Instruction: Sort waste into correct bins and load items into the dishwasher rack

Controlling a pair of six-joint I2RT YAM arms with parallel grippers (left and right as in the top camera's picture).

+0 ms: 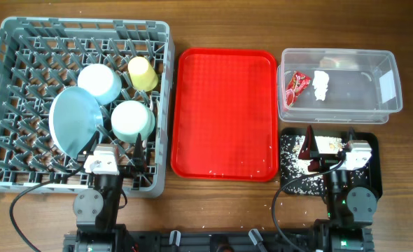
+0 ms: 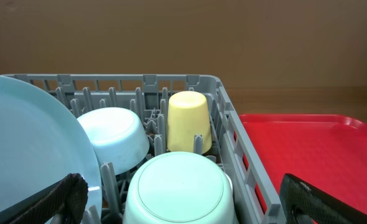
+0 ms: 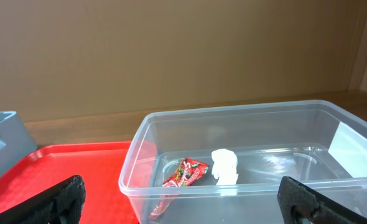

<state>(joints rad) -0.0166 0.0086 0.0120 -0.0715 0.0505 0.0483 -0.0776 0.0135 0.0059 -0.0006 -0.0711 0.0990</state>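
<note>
The grey dishwasher rack (image 1: 24,175) holds a yellow cup (image 1: 142,73), a pale green bowl (image 1: 132,120), a small light blue bowl (image 1: 99,82) and a light blue plate (image 1: 73,119); all show in the left wrist view too: cup (image 2: 187,121), green bowl (image 2: 180,190), blue bowl (image 2: 115,134), plate (image 2: 28,143). The clear tub (image 1: 381,112) holds the red wrapper (image 1: 297,85) and white tissue (image 1: 321,85), also in the right wrist view (image 3: 186,173) (image 3: 225,166). The black tray (image 1: 294,178) carries rice scraps (image 1: 290,157). My left gripper (image 2: 183,205) is open over the rack's front. My right gripper (image 3: 183,199) is open over the black tray. Fork and spoon are out of view.
The flat red serving tray (image 1: 224,112) lies between rack and bins, with a few crumbs near its front edge. The wooden table extends behind everything. Cables run from both arm bases at the front edge.
</note>
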